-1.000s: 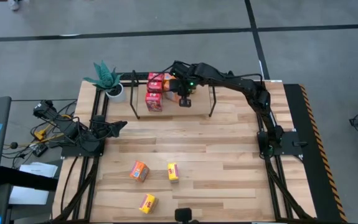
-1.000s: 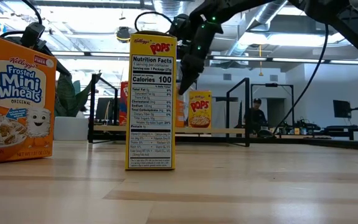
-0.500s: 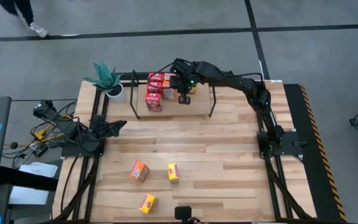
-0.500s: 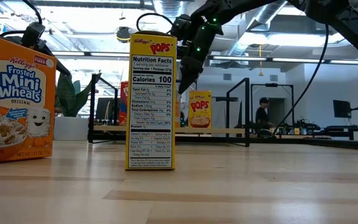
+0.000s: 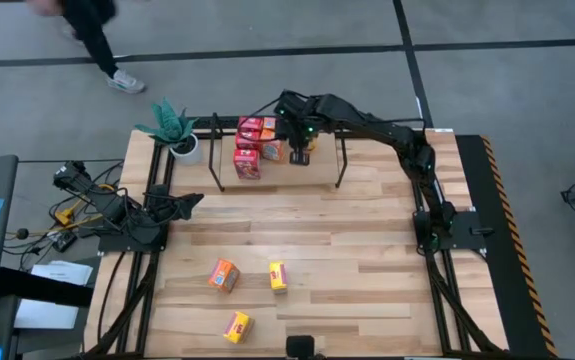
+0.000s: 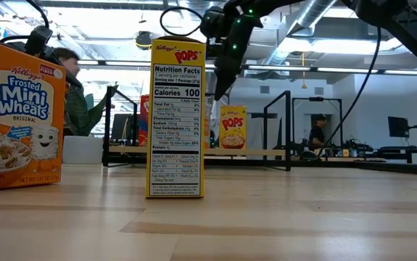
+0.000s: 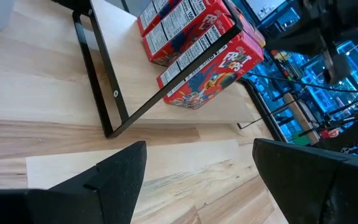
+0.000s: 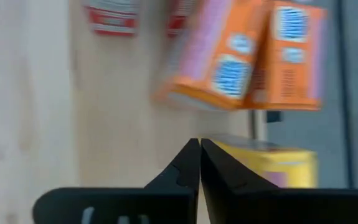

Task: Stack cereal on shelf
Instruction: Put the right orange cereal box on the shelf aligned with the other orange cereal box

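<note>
With right gripper [image 5: 298, 150] empty, fingers nearly together above the shelf [image 5: 339, 165], next fetch a yellow box [image 5: 278, 276]. Left gripper [image 7: 194, 171] idles wide.

**Even indoor light, with blur at one wrist camera**

From above, the wooden table [image 5: 307, 240] is lit evenly and brightly, and things on it cast only short, soft shadows. A person [image 5: 92, 35] walking past the far side is smeared by motion. At table height, ceiling lights [image 6: 353, 47] glare white behind the arms, which read as dark silhouettes; the near yellow box [image 6: 178, 119] is sharp, the room behind softer. The right wrist picture is blurred throughout: the orange boxes [image 8: 247, 56] are streaked and washed pale. The left wrist picture is crisp on the red boxes [image 7: 197, 50], with saturated blue light at its far edge.
</note>
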{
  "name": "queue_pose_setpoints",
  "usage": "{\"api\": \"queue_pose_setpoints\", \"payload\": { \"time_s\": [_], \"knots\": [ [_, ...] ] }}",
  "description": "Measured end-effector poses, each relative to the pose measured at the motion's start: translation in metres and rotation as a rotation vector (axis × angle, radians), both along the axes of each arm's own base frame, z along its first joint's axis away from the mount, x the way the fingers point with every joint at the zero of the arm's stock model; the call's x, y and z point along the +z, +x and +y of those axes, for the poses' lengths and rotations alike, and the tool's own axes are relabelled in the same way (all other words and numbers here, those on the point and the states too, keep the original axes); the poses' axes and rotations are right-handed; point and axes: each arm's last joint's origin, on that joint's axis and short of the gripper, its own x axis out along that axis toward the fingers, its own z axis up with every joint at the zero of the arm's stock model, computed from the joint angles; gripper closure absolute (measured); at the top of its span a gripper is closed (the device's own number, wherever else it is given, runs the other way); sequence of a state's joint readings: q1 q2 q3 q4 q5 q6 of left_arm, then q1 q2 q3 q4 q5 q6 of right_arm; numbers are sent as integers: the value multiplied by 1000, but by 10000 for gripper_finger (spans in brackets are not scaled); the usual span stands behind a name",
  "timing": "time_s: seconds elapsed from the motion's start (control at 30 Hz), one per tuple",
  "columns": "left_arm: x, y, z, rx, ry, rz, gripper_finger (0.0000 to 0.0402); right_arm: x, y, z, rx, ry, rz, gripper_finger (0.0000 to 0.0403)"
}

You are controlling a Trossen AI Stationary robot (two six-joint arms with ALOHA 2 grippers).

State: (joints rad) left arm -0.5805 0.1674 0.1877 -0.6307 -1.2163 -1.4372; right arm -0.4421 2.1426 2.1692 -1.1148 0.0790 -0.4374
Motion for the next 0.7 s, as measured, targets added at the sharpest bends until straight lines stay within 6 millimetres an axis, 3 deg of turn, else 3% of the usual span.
{"api": "queue_pose_setpoints", "payload": {
  "time_s": [0.2,0.5,0.7],
  "knots": [
    [0,0,0,0,0,0,116,-1,5,14,51,125,-42,380],
    [0,0,0,-1,0,1,116,5,25,37,150,64,-141,377],
    [0,0,0,0,0,0,116,5,25,32,142,-16,-124,368]
  ]
}}
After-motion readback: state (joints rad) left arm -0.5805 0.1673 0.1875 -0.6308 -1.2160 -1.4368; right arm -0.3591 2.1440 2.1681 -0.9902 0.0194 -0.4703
